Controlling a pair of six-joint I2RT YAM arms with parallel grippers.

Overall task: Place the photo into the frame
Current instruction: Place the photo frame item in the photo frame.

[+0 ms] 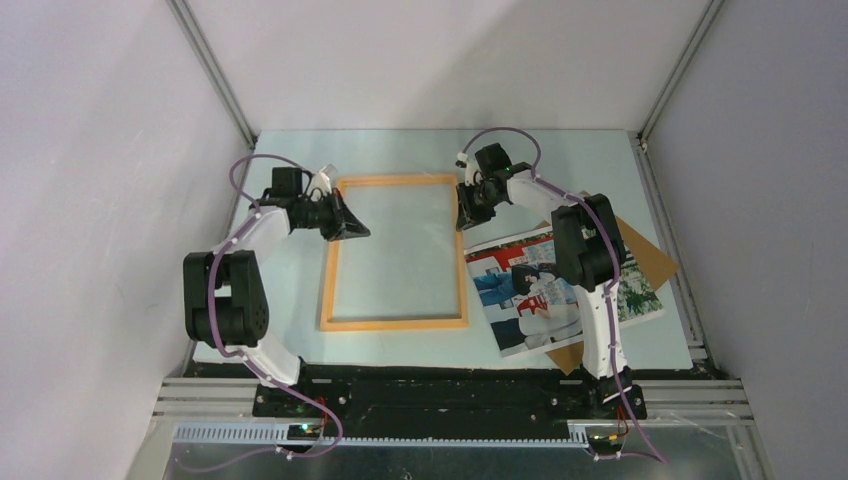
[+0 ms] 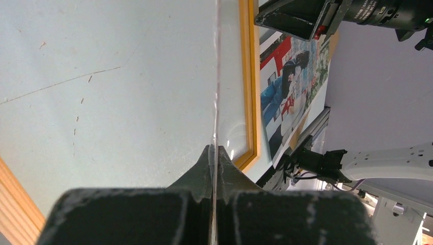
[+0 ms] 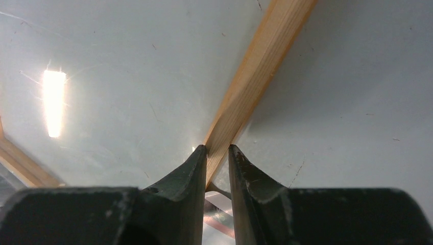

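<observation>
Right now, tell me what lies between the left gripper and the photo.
The frame's right side crosses that stretch, seen in the top and left wrist views.

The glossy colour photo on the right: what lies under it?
A plain brown backing board shows past its far-right and near edges; the photo covers the rest.

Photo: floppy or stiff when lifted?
Probably floppy: the photo looks paper-thin, lying flat on the board. Being that thin, it is likely light, and a push may slide it rather than lift an edge.
</observation>
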